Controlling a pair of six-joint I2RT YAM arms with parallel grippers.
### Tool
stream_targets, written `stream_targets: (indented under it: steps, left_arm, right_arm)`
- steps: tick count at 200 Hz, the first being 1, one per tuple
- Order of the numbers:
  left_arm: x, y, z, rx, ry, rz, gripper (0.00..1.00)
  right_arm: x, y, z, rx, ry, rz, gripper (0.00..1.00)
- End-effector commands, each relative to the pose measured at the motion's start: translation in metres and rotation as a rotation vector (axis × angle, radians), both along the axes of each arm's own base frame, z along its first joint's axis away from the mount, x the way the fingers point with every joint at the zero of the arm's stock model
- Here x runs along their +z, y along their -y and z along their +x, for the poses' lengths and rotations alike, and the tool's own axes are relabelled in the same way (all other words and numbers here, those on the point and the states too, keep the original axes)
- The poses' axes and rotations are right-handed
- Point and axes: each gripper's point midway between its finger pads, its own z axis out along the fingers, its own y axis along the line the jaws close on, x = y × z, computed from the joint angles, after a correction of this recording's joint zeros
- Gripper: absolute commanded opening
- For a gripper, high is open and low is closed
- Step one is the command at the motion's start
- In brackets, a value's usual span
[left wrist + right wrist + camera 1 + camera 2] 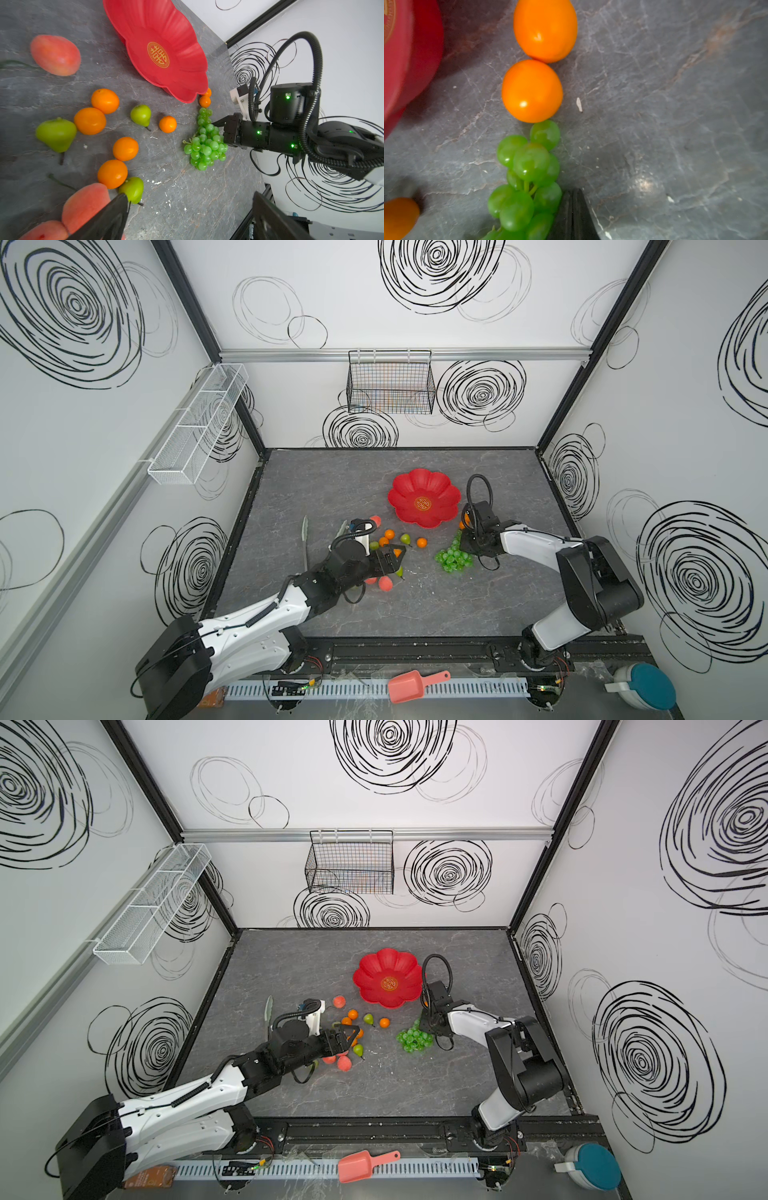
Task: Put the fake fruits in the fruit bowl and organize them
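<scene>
Right wrist view: the right hand (573,192) is closed, just beside the grapes (527,166). Left hand (190,195) gapes open near the peaches (85,203).

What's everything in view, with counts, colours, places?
glossy red flower-shaped fruit bowl: one, red, centre
round orange plastic balls: seven, orange, five before bowl, two at rim
green plastic pears: three, green, among the balls
pink-red plastic peaches: three, pink, around the balls
translucent green grape bunch: one, green, right of balls
black wire basket: one, black, hung at back
white mesh basket: one, white, hung at left
salmon-pink plastic scoop: one, pink, front edge
left gripper: one, black, open near balls
right gripper: one, black, shut beside grape bunch
</scene>
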Motion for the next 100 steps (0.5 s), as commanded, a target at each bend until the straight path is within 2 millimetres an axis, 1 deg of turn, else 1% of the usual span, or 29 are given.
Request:
stream_targets:
  steps: [1, 9, 18, 33, 47, 69, 86, 100]
  left_arm:
    - [0.005, -0.009, 0.001, 0.005, 0.023, -0.002, 0.96]
    - [0.007, -0.010, 0.001, 0.000, 0.038, 0.009, 0.96]
    - [0.009, -0.010, 0.001, -0.006, 0.055, 0.025, 0.96]
    - [0.013, -0.006, -0.001, -0.039, 0.079, 0.042, 0.96]
    - [0.016, 0.003, -0.006, -0.079, 0.099, 0.055, 0.96]
    - [0.022, 0.024, -0.019, -0.153, 0.137, 0.055, 0.96]
    - [0.021, 0.041, -0.030, -0.204, 0.148, 0.054, 0.96]
    - [0.019, 0.056, -0.039, -0.240, 0.148, 0.055, 0.96]
  right_arm:
    - [-0.007, 0.012, -0.011, -0.029, -0.040, -0.063, 0.11]
    - [-0.002, 0.017, -0.012, -0.040, -0.029, -0.079, 0.13]
    - [0.003, 0.021, -0.013, -0.052, -0.017, -0.095, 0.17]
    - [0.013, 0.028, -0.017, -0.063, 0.004, -0.111, 0.25]
    - [0.021, 0.032, -0.024, -0.068, 0.019, -0.115, 0.29]
    - [0.028, 0.033, -0.038, -0.062, 0.023, -0.096, 0.28]
    - [0.028, 0.027, -0.052, -0.038, 0.013, -0.071, 0.26]
    - [0.025, 0.026, -0.064, -0.030, -0.005, -0.076, 0.25]
